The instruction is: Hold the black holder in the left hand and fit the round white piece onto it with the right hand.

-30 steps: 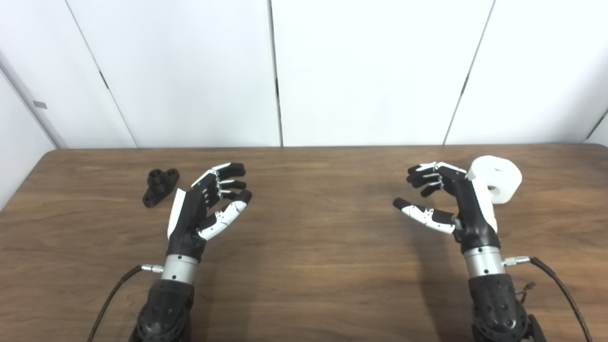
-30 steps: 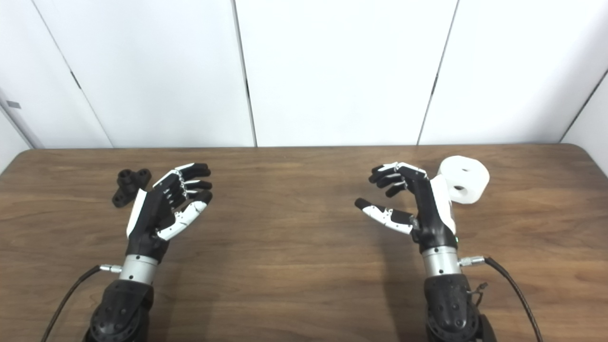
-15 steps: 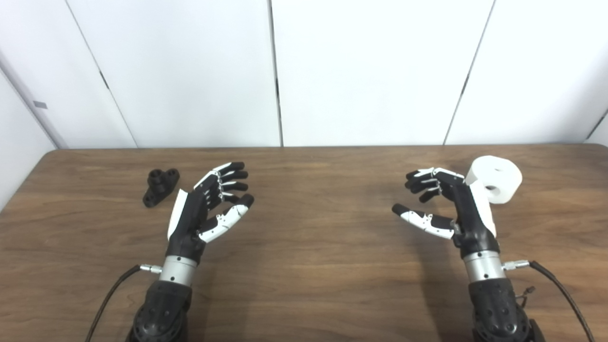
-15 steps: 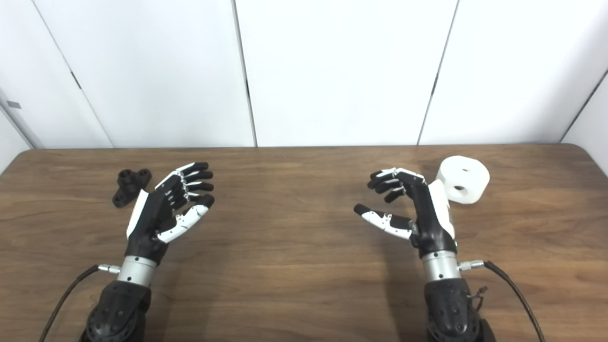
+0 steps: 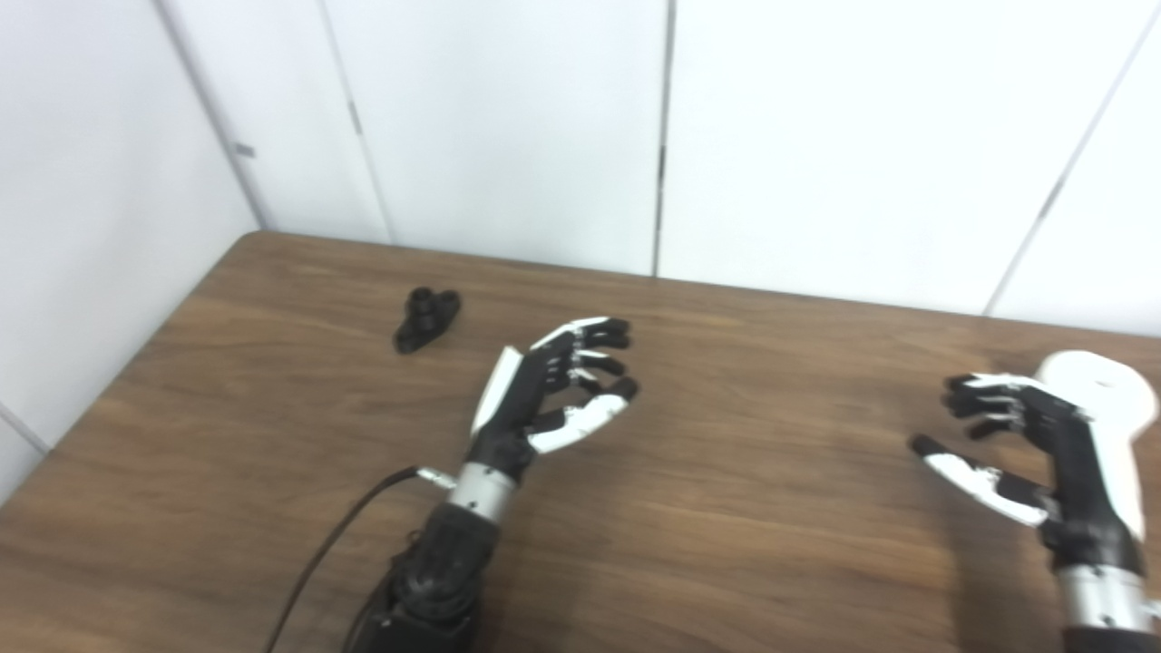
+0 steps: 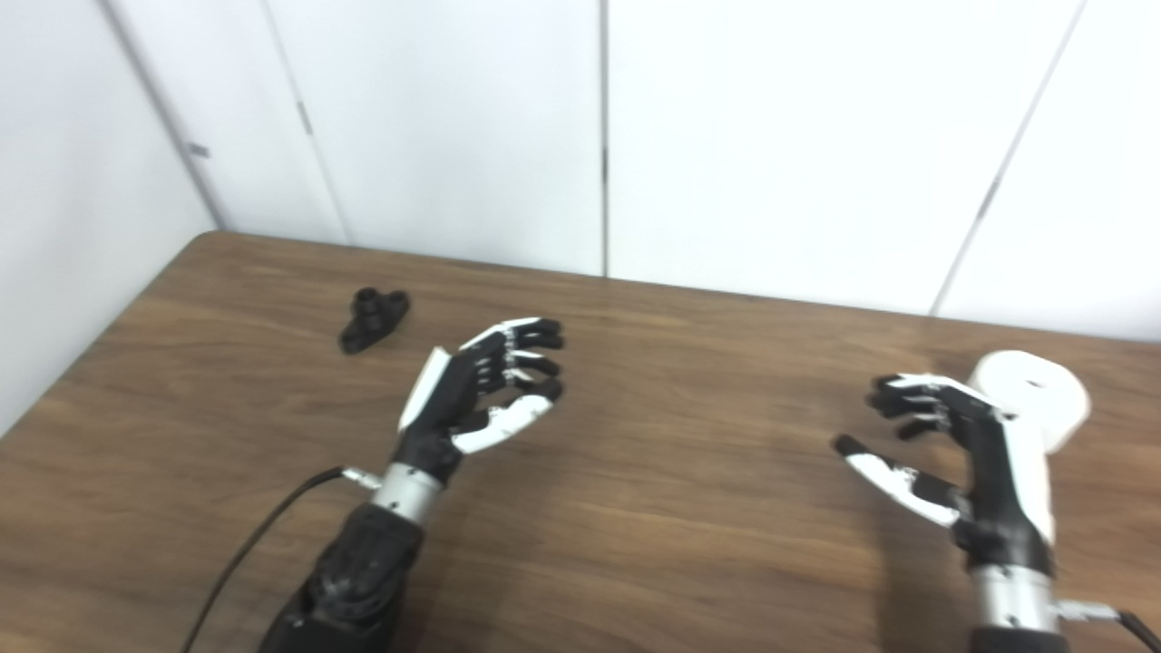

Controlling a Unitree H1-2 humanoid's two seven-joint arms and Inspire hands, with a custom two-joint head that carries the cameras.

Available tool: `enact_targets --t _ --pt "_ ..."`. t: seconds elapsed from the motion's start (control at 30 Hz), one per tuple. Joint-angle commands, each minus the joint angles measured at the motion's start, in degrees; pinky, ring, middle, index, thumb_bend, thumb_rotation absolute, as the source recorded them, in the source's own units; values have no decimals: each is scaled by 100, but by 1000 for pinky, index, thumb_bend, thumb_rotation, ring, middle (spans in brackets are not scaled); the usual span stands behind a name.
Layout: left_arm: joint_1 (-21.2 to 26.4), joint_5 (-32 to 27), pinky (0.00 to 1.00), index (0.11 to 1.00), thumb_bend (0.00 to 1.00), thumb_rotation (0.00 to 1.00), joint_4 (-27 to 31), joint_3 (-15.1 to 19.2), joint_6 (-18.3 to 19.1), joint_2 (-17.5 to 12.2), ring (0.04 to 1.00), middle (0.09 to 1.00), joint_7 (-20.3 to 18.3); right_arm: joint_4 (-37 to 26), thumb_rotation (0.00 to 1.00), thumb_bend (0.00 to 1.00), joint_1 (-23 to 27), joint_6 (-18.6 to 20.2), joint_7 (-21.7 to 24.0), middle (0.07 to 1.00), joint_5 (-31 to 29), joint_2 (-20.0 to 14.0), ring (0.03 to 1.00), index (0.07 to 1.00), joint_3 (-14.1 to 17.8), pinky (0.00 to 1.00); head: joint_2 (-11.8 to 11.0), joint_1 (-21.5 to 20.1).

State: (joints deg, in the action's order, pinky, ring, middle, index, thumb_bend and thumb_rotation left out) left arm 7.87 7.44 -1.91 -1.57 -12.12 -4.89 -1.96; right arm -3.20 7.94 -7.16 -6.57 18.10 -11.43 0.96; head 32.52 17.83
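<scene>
The left hand (image 5: 544, 399) hovers above the table (image 5: 726, 544) with its fingers apart and lightly curled, grasping nothing; the palm faces inward, a posture judged suitable for closing around a small part; the black holder (image 5: 426, 318) lies flat on the wood, up and to the left of this hand and well apart from it, near the far left corner of the table; it is therefore judged that the pick-up step is not yet begun

The right hand (image 6: 961, 453) is likewise released, thumb spread from the curled fingers, holding nothing; the round white piece (image 6: 1034, 392) stands on the table just beyond and to the right of this hand, partly hidden behind its back; whether the two touch cannot be told from either view; the piece sits on the side of the arm that is to carry it, and the holder on the side of the arm that is to hold it, so neither arm needs to cross the other

Appearance of the parts: the black holder is a small, dark, matte body with a raised round boss at the middle and a lobe at each end; finer detail is too small to tell; the round white piece is a thick, plain white cylinder with a small dark mark, probably a hole, in its flat top face; it is much bulkier than the holder
</scene>
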Motion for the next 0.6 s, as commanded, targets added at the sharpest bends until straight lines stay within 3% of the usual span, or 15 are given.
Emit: enact_targets --t 0.0,0.33,0.57 --pt "151 39 484 729 582 304 164 20 -213 -1 646 730 99 -190 143 501 158 -125 20 649 -114 -23 576 497 55 468 -4 24" --pt "174 173 510 682 579 307 182 129 -241 -53 637 687 302 -290 133 499 176 -28 88 646 -95 -33 574 496 84 464 -176 230" --pt "180 191 484 677 555 231 215 155 -293 -69 612 681 346 -376 133 501 148 49 48 634 16 19 553 496 104 440 -291 312"
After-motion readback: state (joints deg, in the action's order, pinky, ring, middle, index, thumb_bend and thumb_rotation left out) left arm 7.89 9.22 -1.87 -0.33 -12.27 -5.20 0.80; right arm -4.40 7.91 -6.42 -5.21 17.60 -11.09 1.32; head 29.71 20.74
